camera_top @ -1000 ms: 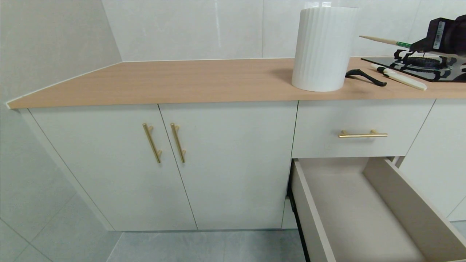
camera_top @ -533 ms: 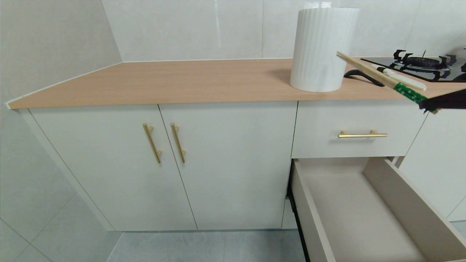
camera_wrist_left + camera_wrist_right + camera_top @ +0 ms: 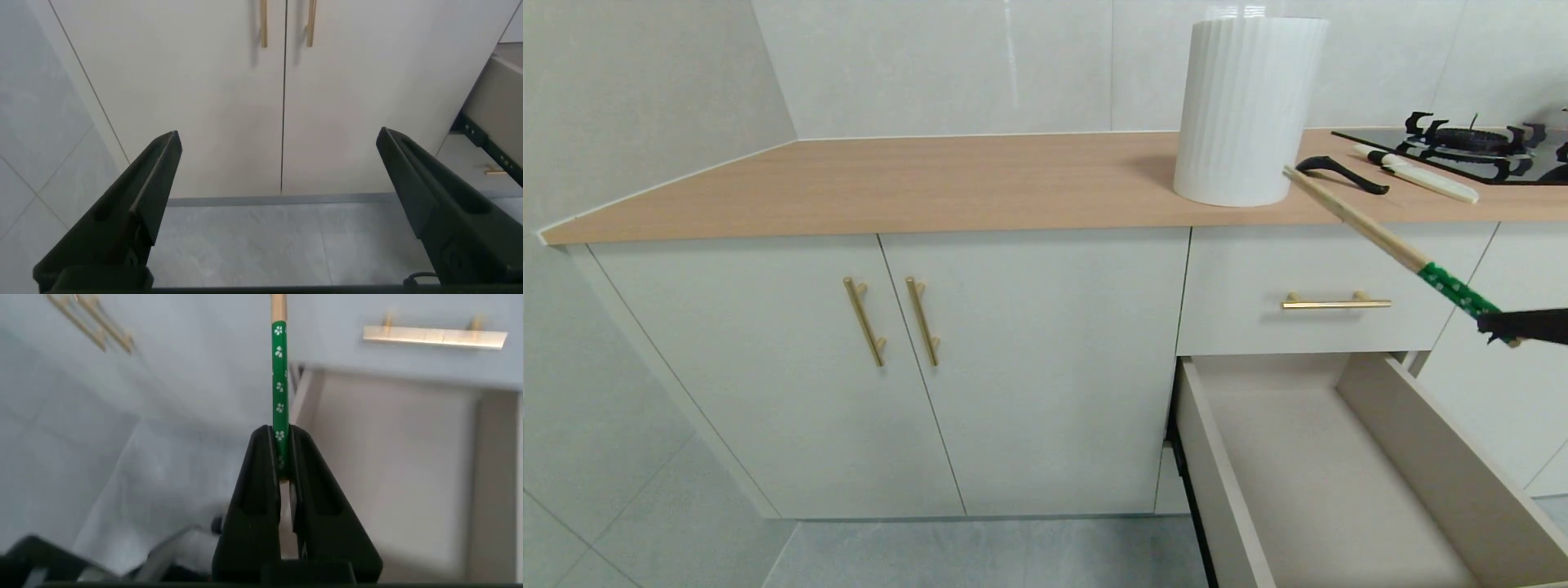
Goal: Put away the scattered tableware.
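Clamping the green end of the chopsticks (image 3: pixel 1364 224), the right gripper (image 3: pixel 1494 327) hangs above the open drawer (image 3: pixel 1429 441), sticks slanting up toward the white canister (image 3: pixel 1245 106) on the counter (image 3: pixel 931 180), while the left gripper (image 3: pixel 278 140) gapes wide before the cabinet doors (image 3: pixel 327 98).

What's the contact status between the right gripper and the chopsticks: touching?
Touching. The right wrist view shows the right gripper shut on the green end of the chopsticks, clamping them from both sides with no gap.
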